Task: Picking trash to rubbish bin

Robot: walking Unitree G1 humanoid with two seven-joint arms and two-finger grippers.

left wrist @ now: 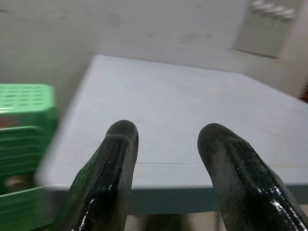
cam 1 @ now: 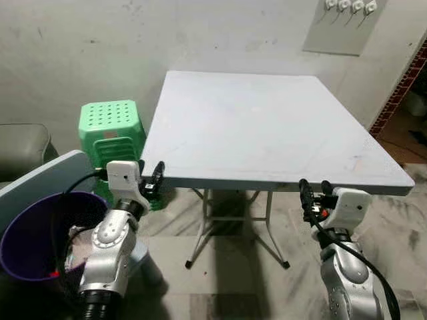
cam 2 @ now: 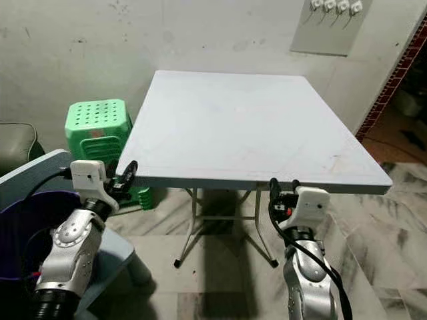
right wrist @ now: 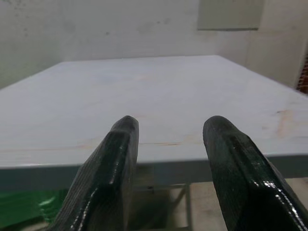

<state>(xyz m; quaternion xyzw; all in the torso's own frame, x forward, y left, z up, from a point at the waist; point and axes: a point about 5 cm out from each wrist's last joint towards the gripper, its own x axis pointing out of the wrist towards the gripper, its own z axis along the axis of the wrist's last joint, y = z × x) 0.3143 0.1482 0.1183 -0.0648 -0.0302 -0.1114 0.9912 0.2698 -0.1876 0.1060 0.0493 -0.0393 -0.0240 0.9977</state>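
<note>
Both claws empty, fingers apart: left claw [cam 1: 155, 177] and right claw [cam 1: 313, 194] at the tabletop [cam 1: 267, 127] near edge. Trash [cam 1: 79, 248] sits in the purple bin [cam 1: 27, 233] beside the left arm. Looks done; next, find any remaining trash.

Both silver arms are raised before the near edge of the tabletop [cam 1: 267, 133]. The left end effector [cam 1: 155, 179] is held at its near left corner, fingers parted. The right end effector [cam 1: 313, 191] is held above the near edge, fingers [right wrist: 115, 168] likewise parted and empty.
</note>
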